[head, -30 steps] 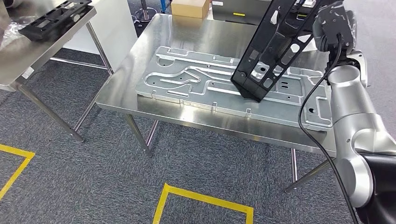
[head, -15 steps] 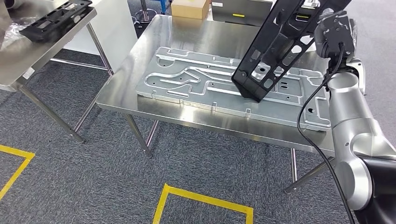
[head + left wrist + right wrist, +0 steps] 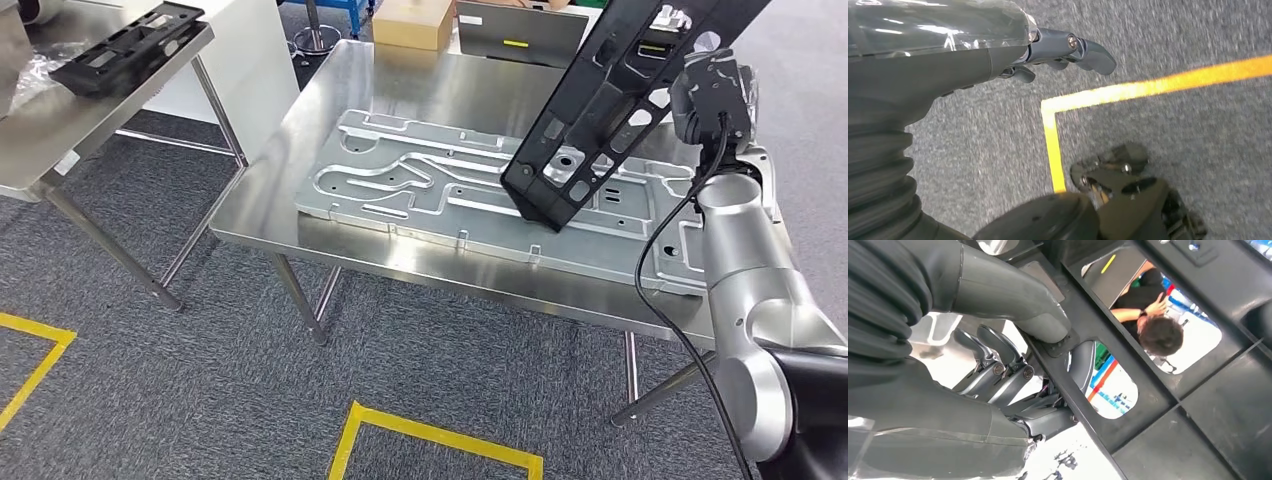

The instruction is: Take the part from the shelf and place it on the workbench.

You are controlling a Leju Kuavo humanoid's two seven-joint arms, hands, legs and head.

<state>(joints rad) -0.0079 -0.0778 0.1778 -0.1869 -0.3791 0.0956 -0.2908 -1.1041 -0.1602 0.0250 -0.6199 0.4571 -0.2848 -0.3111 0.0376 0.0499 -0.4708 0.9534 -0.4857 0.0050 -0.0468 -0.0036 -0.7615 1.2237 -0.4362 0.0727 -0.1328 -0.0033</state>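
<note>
Transport is nearly complete. Right hand grips the black part, thumb and fingers clamped on a rib, holding it tilted above the workbench, lower end over the metal panel. Remaining: lower and release. Left hand hangs empty, fingers loosely apart.

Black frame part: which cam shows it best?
Head view. It shows most of the black frame part tilted above the metal plate on the workbench, top end cropped. Right wrist view gives only a close-up of its bars and cutouts where the right hand grips it. Left wrist view looks at the floor.
</note>
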